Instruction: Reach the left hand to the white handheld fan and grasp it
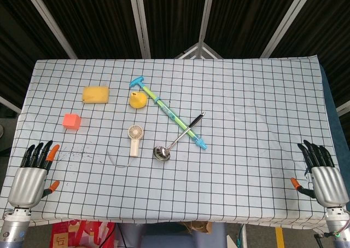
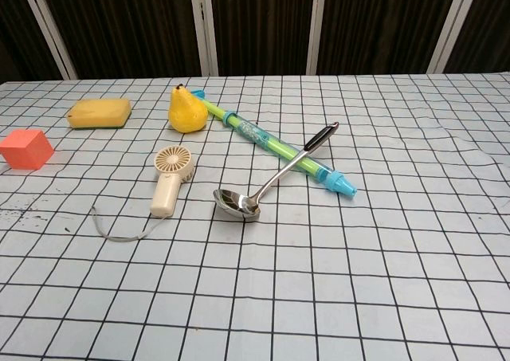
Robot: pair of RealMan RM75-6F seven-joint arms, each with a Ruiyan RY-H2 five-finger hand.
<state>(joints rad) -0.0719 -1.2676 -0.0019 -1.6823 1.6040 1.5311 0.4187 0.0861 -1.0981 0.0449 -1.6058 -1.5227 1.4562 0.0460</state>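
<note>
White handheld fan [image 2: 169, 179] flat on the checked counter [image 1: 251, 105], mid-left

Smooth plastic, round grille, thin wrist strap; shiny metal ladle [image 2: 267, 187] just right. Left robot hand [image 1: 34, 174] at near-left edge, fingers spread, holding nothing, well apart

A table covered by a white, black-gridded cloth [image 1: 246, 105] is shown. Laid upon it are a white handheld fan [image 2: 169, 179], a yellow rectangular sponge [image 2: 99, 112], an orange-red cube [image 2: 26, 149], a yellow pear [image 2: 186, 111], a green-and-blue plastic toy water pump and a steel ladle with a black handle tip [image 2: 263, 188].
</note>
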